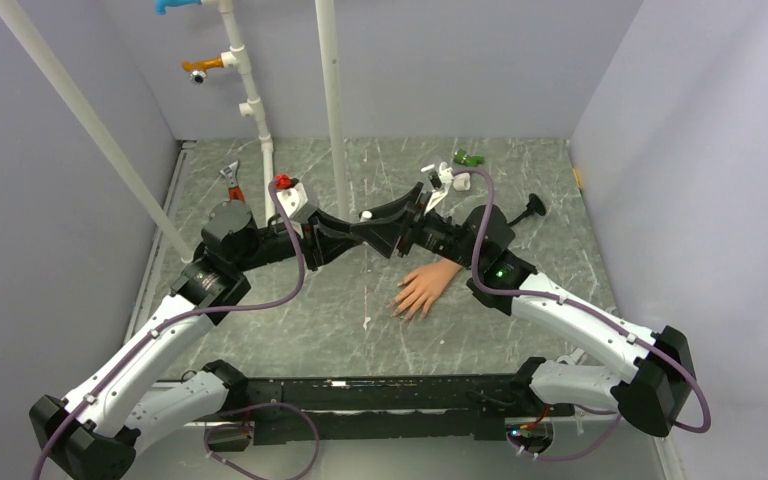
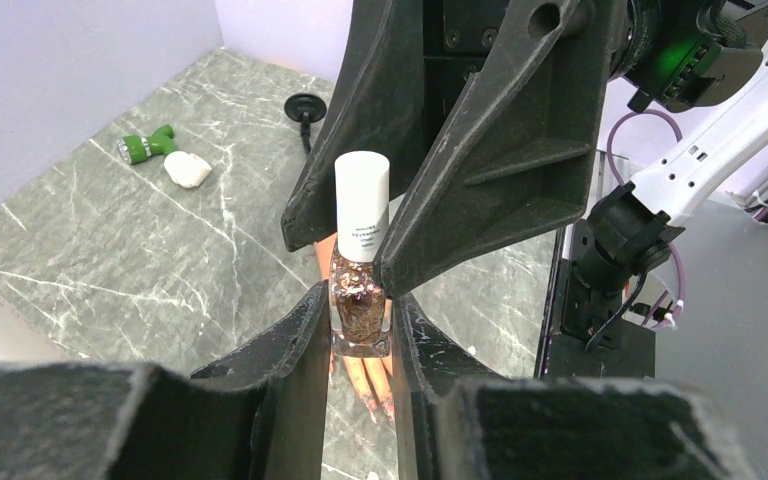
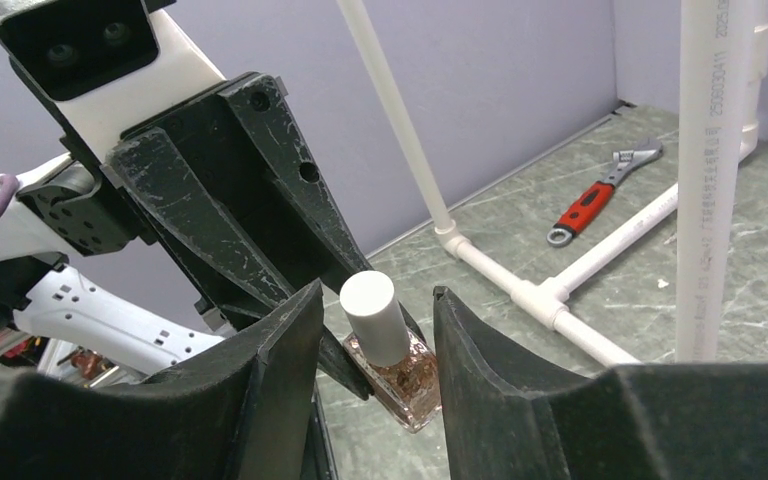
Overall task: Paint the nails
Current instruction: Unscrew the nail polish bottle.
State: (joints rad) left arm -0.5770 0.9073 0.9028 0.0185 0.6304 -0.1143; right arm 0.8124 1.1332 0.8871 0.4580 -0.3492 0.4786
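Left wall side: a red-handled wrench (image 1: 230,181) lies near the foot of the white pipe frame (image 1: 332,100), well apart from the work.
Left gripper (image 2: 360,300): its fingers (image 2: 298,335) are pressed onto the glass body of the polish bottle (image 3: 407,382), held upright above the table.
Bottle handling: glass, so likely slick and breakable. The pinch sits low on the body, which leaves the white cap (image 2: 362,200) free.
Right gripper (image 3: 375,305): its fingers stand to either side of the cap, with a sliver of daylight on each side, so nothing is squeezed yet.
Step in hand: probably taking the cap to unscrew it and draw out the brush.
Nails (image 1: 403,311): tiny, at the fingertips of the mannequin hand (image 1: 426,287), which lies flat on the marbled table (image 1: 290,330) just in front of the joined grippers. The fingertips point toward the arm bases.
Nail handling: they look hard and smooth. The hand seems light and unfastened, so a brush stroke may nudge it. Steady it at the wrist stub and keep touches feather-light.
Open room: there is bare table ahead of the fingertips and to their left.
Edges: the right forearm crowds the wrist stub.
Right side: a green tool (image 1: 468,158), a white lump (image 2: 187,170) and a black knob (image 1: 533,206) sit toward the back, out of the way.
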